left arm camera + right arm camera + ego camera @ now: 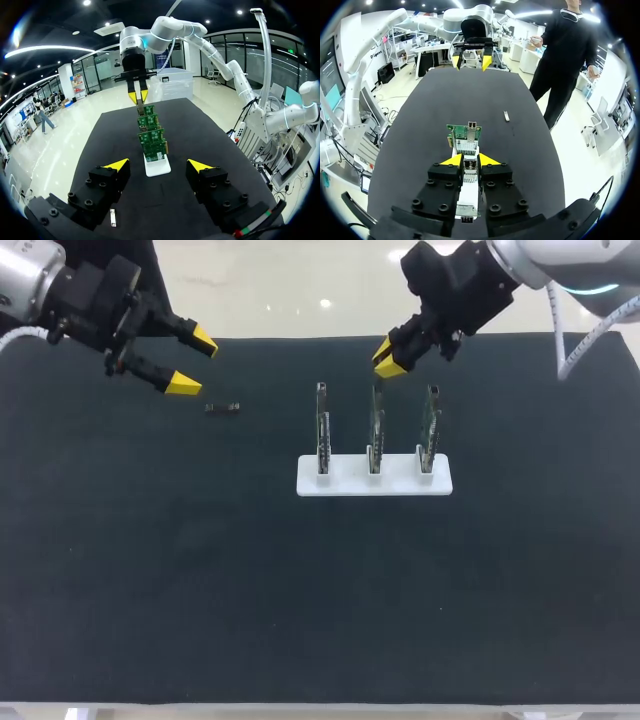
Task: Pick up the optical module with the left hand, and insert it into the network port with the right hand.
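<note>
Small dark metal optical module (113, 217) barely shows beneath the wide-spread left gripper (159, 164); right gripper (470, 160), narrowly parted, hovers over green circuit boards (465, 132)

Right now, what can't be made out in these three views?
- Head view: module too small to tell its ends apart.
- Head view: cards stand edge-on, ports not visible.
- Left wrist view: front card hides most of the two behind.
- Right wrist view: right fingers cover most of the stand; only the far card shows plainly.
</note>
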Controlling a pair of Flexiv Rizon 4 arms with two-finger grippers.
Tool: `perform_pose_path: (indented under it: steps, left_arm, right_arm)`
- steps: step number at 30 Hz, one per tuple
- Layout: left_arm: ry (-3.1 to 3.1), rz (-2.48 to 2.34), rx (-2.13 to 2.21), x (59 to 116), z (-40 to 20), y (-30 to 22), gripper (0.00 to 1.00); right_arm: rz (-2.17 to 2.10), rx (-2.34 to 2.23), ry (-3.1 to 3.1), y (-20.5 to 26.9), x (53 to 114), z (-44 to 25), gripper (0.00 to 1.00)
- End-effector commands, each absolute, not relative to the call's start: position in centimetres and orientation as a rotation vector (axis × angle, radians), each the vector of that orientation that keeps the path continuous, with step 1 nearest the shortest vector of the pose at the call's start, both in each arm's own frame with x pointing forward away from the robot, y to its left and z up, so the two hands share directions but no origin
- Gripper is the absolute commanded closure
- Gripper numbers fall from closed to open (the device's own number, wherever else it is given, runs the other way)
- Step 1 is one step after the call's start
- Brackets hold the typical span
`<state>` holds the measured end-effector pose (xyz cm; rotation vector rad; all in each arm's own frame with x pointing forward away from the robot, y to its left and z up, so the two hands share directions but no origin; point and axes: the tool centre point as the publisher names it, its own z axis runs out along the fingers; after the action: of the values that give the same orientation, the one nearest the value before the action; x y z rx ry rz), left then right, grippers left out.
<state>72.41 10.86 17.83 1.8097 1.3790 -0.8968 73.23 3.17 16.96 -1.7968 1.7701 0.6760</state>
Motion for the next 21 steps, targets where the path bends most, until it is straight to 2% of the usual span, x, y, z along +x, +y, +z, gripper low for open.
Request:
perform_pose_path:
  steps: [1,2,3,4,13,14,16,21]
  left_arm:
    - [1.381,-0.898,1.814,72.53,17.86,10.81,0.0]
    - [1.381,-0.898,1.814,72.53,17.86,10.81,0.0]
    - [1.381,-0.898,1.814,72.53,17.86,10.81,0.0]
    - [1.381,-0.898,1.814,72.53,17.86,10.81,0.0]
    - [1.381,-0.898,1.814,72.53,17.86,10.81,0.0]
    - [1.381,-0.898,1.814,72.53,17.86,10.81,0.0]
    - [1.381,-0.898,1.814,72.53,17.86,10.81,0.0]
    - [1.381,-0.898,1.814,72.53,17.86,10.81,0.0]
  right_arm:
    - [0.674,-1.788,1.764,3.23,73.14,16.68,0.56]
    - [0.673,-1.786,1.764,3.23,73.14,16.67,0.21]
    - [0.673,-1.785,1.764,3.24,73.13,16.67,0.05]
    - [0.674,-1.783,1.765,3.24,73.13,16.66,0.0]
    - [0.678,-1.769,1.778,3.33,73.09,16.8,0.0]
    - [0.679,-1.768,1.781,3.33,73.09,16.81,0.27]
    - [0.681,-1.767,1.786,3.34,73.08,16.81,0.98]
    - [0.675,-1.778,1.787,3.42,73.2,16.55,1.0]
